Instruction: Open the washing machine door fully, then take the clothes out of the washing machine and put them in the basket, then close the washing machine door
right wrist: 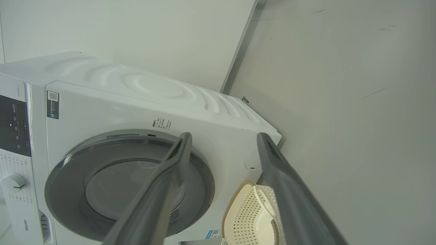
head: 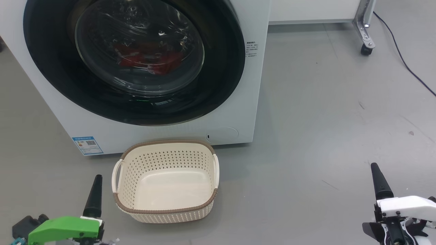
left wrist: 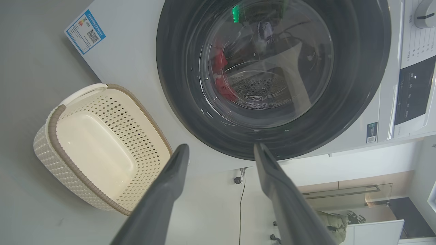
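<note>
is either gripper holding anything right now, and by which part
Nothing is held. The dark-fingered left gripper and right gripper both stand open and empty, apart from the closed glossy black-rimmed round washing machine door.

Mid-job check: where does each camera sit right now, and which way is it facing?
Head view: on the head, looking forward and down at the shut washing machine door and the basket before it; one dark finger at each lower corner.
Left wrist view: on the left wrist, rolled sideways, facing the door squarely; open left gripper at bottom.
Right wrist view: on the right wrist, rolled, seeing the washing machine obliquely; open right gripper at bottom.
Shared: all three show door and basket.
</note>
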